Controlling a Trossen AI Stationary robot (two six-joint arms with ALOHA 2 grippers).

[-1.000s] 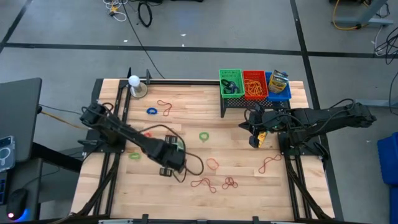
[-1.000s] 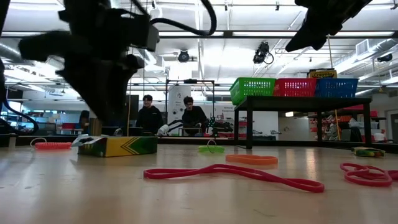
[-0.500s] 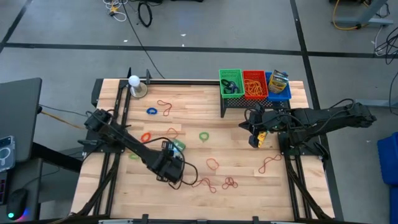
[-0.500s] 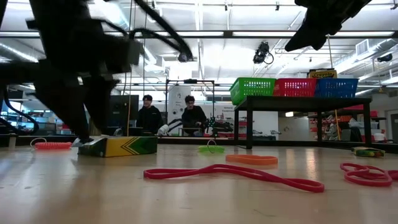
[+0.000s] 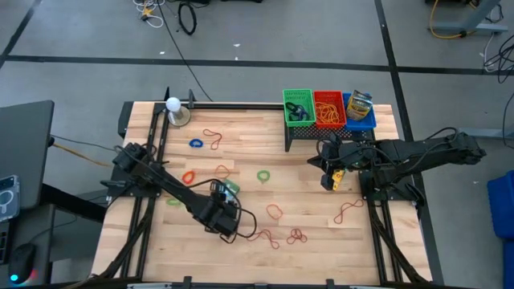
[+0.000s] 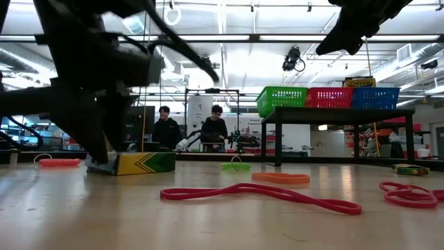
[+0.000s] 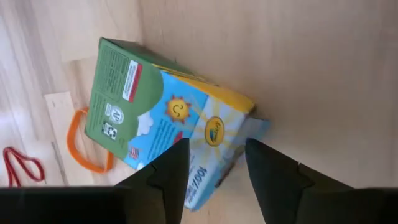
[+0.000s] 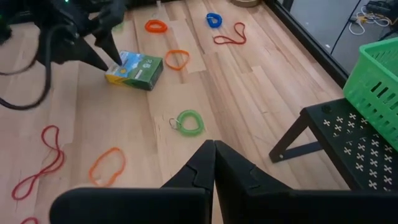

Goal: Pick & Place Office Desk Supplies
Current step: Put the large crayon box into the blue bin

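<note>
Left wrist view: left claw open, straddling crayon box end — bare wood beyond.

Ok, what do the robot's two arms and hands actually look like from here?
Both arms are dark, nearly black, jointed segments. The left hand has two matte black, wedge-shaped fingers, and a loose black cable loops beside it in the high view. The right hand has the same pointed black fingers on a broad dark base. No markings are visible on either.
</note>
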